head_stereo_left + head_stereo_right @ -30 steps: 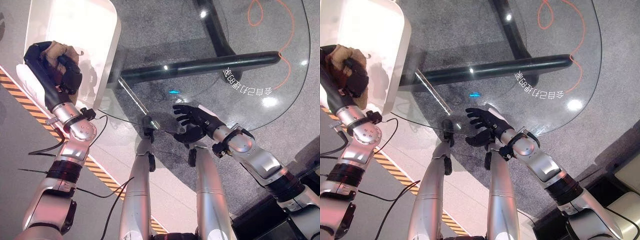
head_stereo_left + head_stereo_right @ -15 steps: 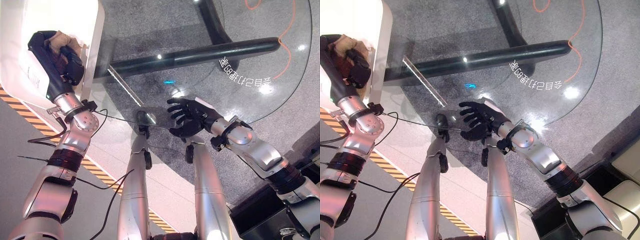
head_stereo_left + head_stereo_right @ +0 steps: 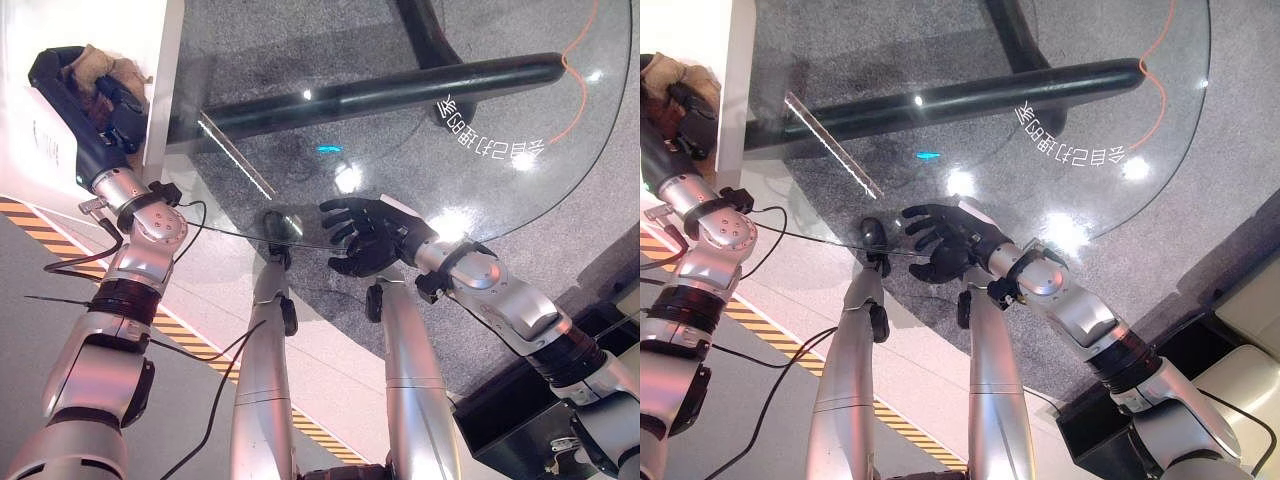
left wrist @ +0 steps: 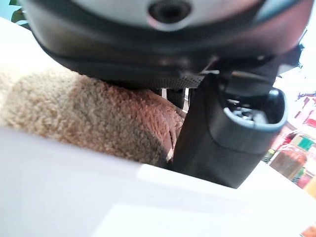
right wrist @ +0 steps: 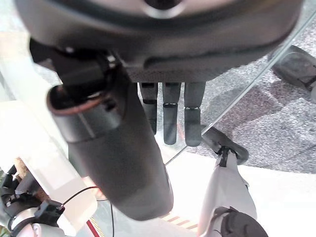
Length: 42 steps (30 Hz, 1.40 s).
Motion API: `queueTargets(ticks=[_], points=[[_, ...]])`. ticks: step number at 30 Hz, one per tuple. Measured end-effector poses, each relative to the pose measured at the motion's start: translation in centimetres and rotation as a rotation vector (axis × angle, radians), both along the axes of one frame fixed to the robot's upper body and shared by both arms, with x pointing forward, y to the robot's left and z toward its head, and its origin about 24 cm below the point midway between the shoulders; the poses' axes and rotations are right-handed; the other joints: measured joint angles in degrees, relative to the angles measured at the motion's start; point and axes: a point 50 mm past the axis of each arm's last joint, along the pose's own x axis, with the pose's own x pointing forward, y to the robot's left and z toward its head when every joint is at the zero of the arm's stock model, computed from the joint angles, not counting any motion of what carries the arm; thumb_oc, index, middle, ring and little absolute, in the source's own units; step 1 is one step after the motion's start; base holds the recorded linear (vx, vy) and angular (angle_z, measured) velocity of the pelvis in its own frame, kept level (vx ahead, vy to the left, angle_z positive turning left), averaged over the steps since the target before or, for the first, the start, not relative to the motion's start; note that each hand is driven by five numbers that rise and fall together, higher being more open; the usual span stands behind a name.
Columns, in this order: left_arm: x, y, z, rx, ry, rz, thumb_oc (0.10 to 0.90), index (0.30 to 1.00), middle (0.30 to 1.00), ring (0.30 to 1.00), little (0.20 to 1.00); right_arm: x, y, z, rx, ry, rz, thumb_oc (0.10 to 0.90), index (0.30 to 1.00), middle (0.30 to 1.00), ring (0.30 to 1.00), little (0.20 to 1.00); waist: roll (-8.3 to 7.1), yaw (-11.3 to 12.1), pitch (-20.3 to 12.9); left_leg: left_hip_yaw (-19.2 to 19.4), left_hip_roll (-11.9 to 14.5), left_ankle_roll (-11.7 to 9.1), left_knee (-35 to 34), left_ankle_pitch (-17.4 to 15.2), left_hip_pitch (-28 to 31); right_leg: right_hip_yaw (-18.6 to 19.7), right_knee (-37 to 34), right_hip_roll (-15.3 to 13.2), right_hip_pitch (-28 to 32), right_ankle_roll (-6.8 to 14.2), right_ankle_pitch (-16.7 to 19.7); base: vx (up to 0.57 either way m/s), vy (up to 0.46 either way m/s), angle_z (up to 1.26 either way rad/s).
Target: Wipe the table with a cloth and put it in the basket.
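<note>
A tan fluffy cloth (image 3: 100,68) is bunched in my left hand (image 3: 88,120), which is shut on it at the far left, over a white container (image 3: 100,20) beside the glass table (image 3: 500,90). In the left wrist view the cloth (image 4: 84,113) lies against the white surface, with the thumb (image 4: 232,133) curled beside it. My right hand (image 3: 375,235) hovers open at the table's near rim, fingers spread. In the right wrist view its straight fingers (image 5: 173,113) hang over the glass edge.
A black table leg (image 3: 400,90) runs under the glass. An orange line is printed on the glass at the far right. Yellow-and-black tape (image 3: 190,340) marks the floor at the lower left.
The whole picture has shifted, so the camera moved. My left hand still grips the cloth by the white container. The right hand stays open at the table's near rim.
</note>
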Motion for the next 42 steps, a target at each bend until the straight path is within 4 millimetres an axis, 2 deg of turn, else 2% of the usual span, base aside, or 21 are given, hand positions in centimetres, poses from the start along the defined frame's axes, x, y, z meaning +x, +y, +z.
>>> queueTargets(ticks=[1, 2, 4, 5, 6, 7, 9, 10, 11, 25, 30, 36, 40, 42], points=[[0.2, 0.0, 0.3, -0.003, -0.004, 0.001, 0.325, 0.493, 0.493, 0.493, 0.425, 0.0, 0.1, 0.0, 0.001, -0.003, 0.006, 0.800, 0.900, 0.900, 0.900, 0.900, -0.23, -0.02, -0.02, 0.00, -0.02, 0.00, 0.03, 0.03, -0.06, -0.05, 0.07, -0.06, -0.03, 0.01, -0.02, -0.04, -0.010, 0.02], [0.2, 0.1, 0.5, -0.007, -0.007, 0.000, 0.410, 0.566, 0.566, 0.566, 0.510, 0.0, 0.2, 0.0, 0.001, -0.004, 0.010, 0.800, 0.900, 0.900, 0.900, 0.900, -0.36, -0.07, 0.00, -0.10, -0.02, 0.02, 0.09, 0.01, -0.08, -0.12, 0.08, -0.04, 0.00, 0.09, -0.08, -0.01, -0.007, 0.03], [0.2, 0.2, 0.7, -0.002, -0.007, 0.002, 0.712, 0.825, 0.825, 0.825, 0.812, 0.1, 0.2, 0.0, 0.002, 0.000, 0.010, 0.800, 0.900, 0.900, 0.900, 0.900, -0.52, -0.17, -0.05, -0.27, 0.01, 0.00, 0.11, 0.14, -0.19, -0.38, 0.16, -0.08, -0.02, 0.05, -0.02, -0.04, -0.011, 0.03], [0.2, 0.1, 0.8, 0.001, -0.010, 0.000, 0.718, 0.829, 0.829, 0.829, 0.818, 0.2, 0.3, 0.1, 0.002, 0.000, 0.015, 0.800, 0.900, 0.900, 0.900, 0.900, -0.54, -0.42, -0.05, -0.30, 0.02, -0.01, -0.11, 0.40, -0.26, -0.56, 0.04, -0.12, -0.11, -0.06, 0.09, 0.02, -0.008, 0.03], [0.2, 0.3, 1.0, 0.004, -0.012, 0.002, 0.698, 0.813, 0.813, 0.813, 0.798, 0.2, 0.4, 0.3, 0.005, -0.003, 0.018, 0.800, 0.900, 0.900, 0.900, 0.900, -0.61, -0.38, -0.03, -0.52, 0.08, -0.31, -0.08, 0.18, -0.38, -0.84, 0.09, -0.07, -0.11, 0.05, -0.13, 0.03, -0.010, 0.05], [0.2, 0.3, 1.0, 0.003, -0.006, -0.002, 0.646, 0.768, 0.768, 0.768, 0.746, 0.2, 0.5, 0.2, 0.009, 0.005, 0.020, 0.800, 0.900, 0.900, 0.900, 0.900, -0.62, -0.43, -0.04, -0.64, 0.09, -0.10, -0.18, 0.38, -0.26, -0.96, 0.13, -0.06, -0.02, -0.11, 0.11, 0.04, -0.010, 0.03], [0.3, 0.4, 1.2, -0.015, -0.008, -0.010, 0.633, 0.756, 0.756, 0.756, 0.733, 0.2, 0.4, 0.1, 0.008, 0.009, 0.019, 0.800, 0.900, 0.900, 0.900, 0.900, -0.66, -0.41, -0.06, -0.61, 0.10, -0.24, -0.26, 0.53, -0.28, -0.95, 0.11, -0.08, -0.17, -0.22, 0.19, 0.00, 0.000, 0.00], [0.3, 0.6, 1.4, -0.022, -0.013, -0.009, 0.693, 0.808, 0.808, 0.808, 0.793, 0.3, 0.5, 0.1, 0.012, 0.006, 0.020, 0.800, 0.900, 0.900, 0.900, 0.900, -0.68, -0.45, -0.06, -0.66, 0.13, -0.54, -0.22, 0.31, -0.37, -1.00, -0.08, -0.05, -0.18, -0.06, -0.07, -0.05, -0.017, 0.00], [0.3, 0.6, 1.5, -0.024, -0.012, -0.008, 0.800, 0.900, 0.900, 0.900, 0.900, 0.2, 0.5, 0.0, 0.013, 0.010, 0.022, 0.800, 0.900, 0.900, 0.900, 0.900, -0.72, -0.55, -0.08, -0.64, 0.13, -0.62, -0.58, 0.47, -0.21, -0.98, -0.15, -0.08, -0.11, 0.02, -0.11, -0.04, -0.015, 0.00], [0.5, 1.0, 1.4, -0.094, 0.006, -0.041, 0.800, 0.900, 0.900, 0.900, 0.900, 0.4, 0.6, -0.4, 0.019, 0.028, 0.015, 0.800, 0.900, 0.900, 0.900, 0.900, -0.80, -0.46, -0.10, -0.60, 0.09, -0.42, -1.05, 1.17, 0.77, -1.08, 0.01, -0.17, 0.75, -0.21, 0.23, 0.00, -0.006, 0.00], [0.4, 1.3, 0.9, -0.108, 0.031, -0.019, 0.800, 0.900, 0.900, 0.900, 0.900, 0.4, 0.5, -1.4, 0.025, 0.063, -0.003, 0.800, 0.900, 0.900, 0.900, 0.900, -0.82, -0.41, -0.17, -0.62, 0.14, -0.91, -1.54, 0.94, 2.31, -1.14, 0.06, -0.17, 2.00, -0.18, -0.25, 0.00, -0.034, 0.01], [0.0, 1.8, 0.9, -0.100, 0.015, 0.065, 0.800, 0.900, 0.900, 0.900, 0.900, -0.1, 0.2, -2.3, 0.033, 0.084, -0.012, 0.800, 0.900, 0.900, 0.900, 0.900, -0.77, -0.09, -0.13, -0.56, 0.07, -0.52, -2.07, 1.34, 3.28, -1.31, -0.09, -0.34, 2.78, -0.52, 0.02, 0.00, -0.031, 0.00], [-0.6, 2.2, 0.1, -0.095, 0.021, 0.119, 0.800, 0.900, 0.900, 0.900, 0.900, -0.7, 0.2, -3.2, 0.015, 0.103, -0.020, 0.800, 0.900, 0.900, 0.900, 0.900, -0.74, 0.12, -0.08, -0.61, -0.01, -0.52, -2.16, 1.34, 4.96, -1.38, -0.48, -0.38, 4.74, -0.48, -0.02, -0.01, -0.058, 0.01], [-1.0, 2.6, -0.6, -0.108, 0.033, 0.145, 0.800, 0.900, 0.900, 0.900, 0.900, -1.0, -0.2, -4.4, -0.005, 0.139, -0.045, 0.800, 0.900, 0.900, 0.900, 0.900, -0.74, 1.02, -0.06, -0.64, -0.02, -0.52, -2.84, 1.35, 7.57, -1.41, -0.78, -0.38, 7.18, -0.44, -0.09, -0.03, -0.047, 0.02]])
